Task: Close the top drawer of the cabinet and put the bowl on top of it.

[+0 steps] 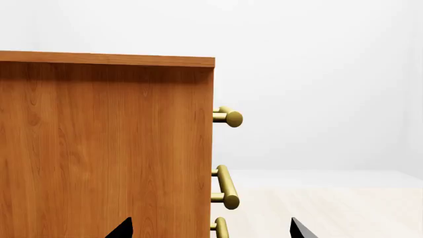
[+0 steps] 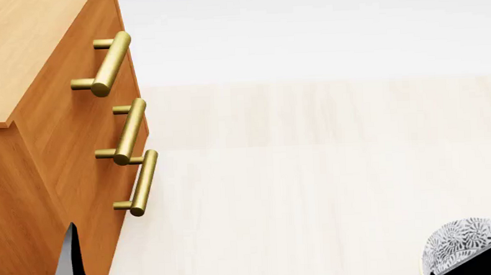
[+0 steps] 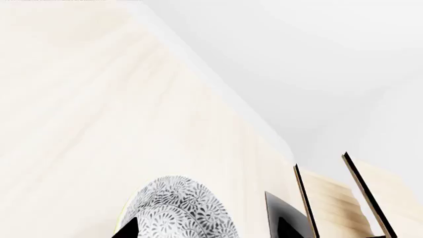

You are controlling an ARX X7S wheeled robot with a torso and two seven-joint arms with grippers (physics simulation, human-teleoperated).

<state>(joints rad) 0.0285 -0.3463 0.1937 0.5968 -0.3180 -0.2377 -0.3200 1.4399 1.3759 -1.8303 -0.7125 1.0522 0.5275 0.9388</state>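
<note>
The orange-brown cabinet (image 2: 39, 153) stands at the left of the head view. Its top drawer (image 2: 108, 31) looks flush with the two drawers below, and its brass handle (image 2: 105, 63) sticks out. In the left wrist view I face the cabinet (image 1: 106, 148) side-on, with the top handle (image 1: 228, 117) past its front edge. My left gripper (image 1: 211, 230) is open beside the cabinet, holding nothing. The patterned bowl (image 2: 470, 246) lies at the bottom right. My right gripper (image 3: 205, 225) straddles the bowl (image 3: 178, 208), with a gap at one finger (image 3: 281, 220).
Pale wood flooring (image 2: 313, 172) spreads from the cabinet front to the bowl. A pale wood structure with black edges (image 3: 343, 198) shows past the right gripper. A thin yellow-green edge (image 3: 122, 218) peeks out beside the bowl.
</note>
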